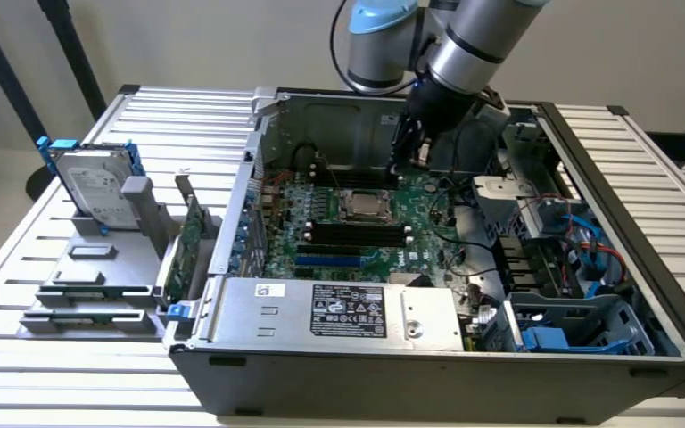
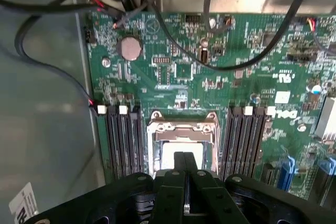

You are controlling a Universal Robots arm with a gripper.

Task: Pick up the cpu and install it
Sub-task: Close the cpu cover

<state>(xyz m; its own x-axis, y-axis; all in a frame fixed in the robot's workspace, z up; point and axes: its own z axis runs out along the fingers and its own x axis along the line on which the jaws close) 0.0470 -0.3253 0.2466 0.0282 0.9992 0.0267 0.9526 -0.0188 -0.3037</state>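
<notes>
The black gripper (image 2: 185,157), closed tight on nothing, hangs inside the open grey steel computer case (image 1: 318,385) above the green motherboard (image 2: 210,77), probably because the small square silver-grey cpu (image 2: 168,156) already lies flat in its metal-framed socket (image 2: 182,127) between 2 banks of black memory slots (image 2: 123,140), the case standing on a white slatted table (image 1: 69,366).

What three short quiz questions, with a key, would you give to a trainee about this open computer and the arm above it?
1. True or false: the hard drive lies inside the computer case.
2. Where is the cpu? A on the hard drive; B in the socket on the motherboard; C outside the computer case.
3. Fill in: the gripper is ___ (open or shut).
Key: 1 false, it stands outside, at the exterior view's left; 2 B; 3 shut.
</notes>
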